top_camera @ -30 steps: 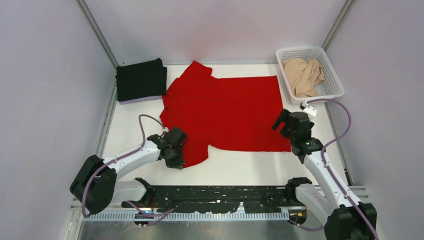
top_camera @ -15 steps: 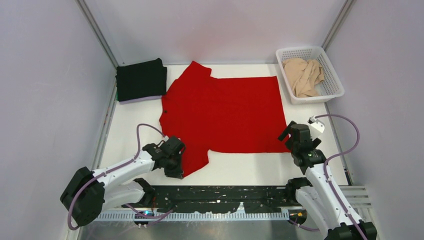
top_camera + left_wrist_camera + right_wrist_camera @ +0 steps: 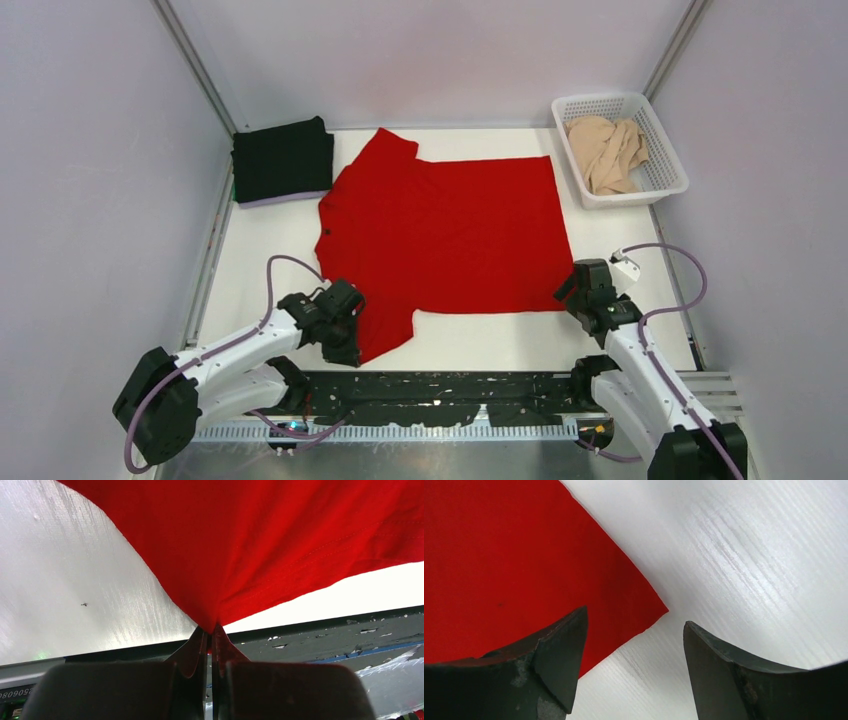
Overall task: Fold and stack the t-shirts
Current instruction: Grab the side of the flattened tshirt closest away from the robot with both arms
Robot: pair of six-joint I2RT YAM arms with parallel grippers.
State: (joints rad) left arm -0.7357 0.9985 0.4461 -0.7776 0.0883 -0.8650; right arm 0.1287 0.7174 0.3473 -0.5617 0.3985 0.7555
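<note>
A bright red t-shirt (image 3: 445,235) lies spread flat on the white table. My left gripper (image 3: 345,345) is shut on its near sleeve, the cloth pinched between the jaws in the left wrist view (image 3: 212,630). My right gripper (image 3: 578,290) is open at the shirt's near right hem corner (image 3: 659,611), with nothing between its jaws (image 3: 635,625). A folded black t-shirt (image 3: 283,158) rests on a pale lavender one (image 3: 275,199) at the back left. A beige t-shirt (image 3: 608,150) lies crumpled in the basket.
A white lattice basket (image 3: 665,150) stands at the back right. Grey walls close in the left, right and back sides. A black rail (image 3: 440,385) runs along the near table edge between the arm bases.
Both arms have drawn back toward the near edge. The left gripper pulled the sleeve with it, and the red shirt slid nearer and lies flatter. The right gripper has moved down to the hem corner.
</note>
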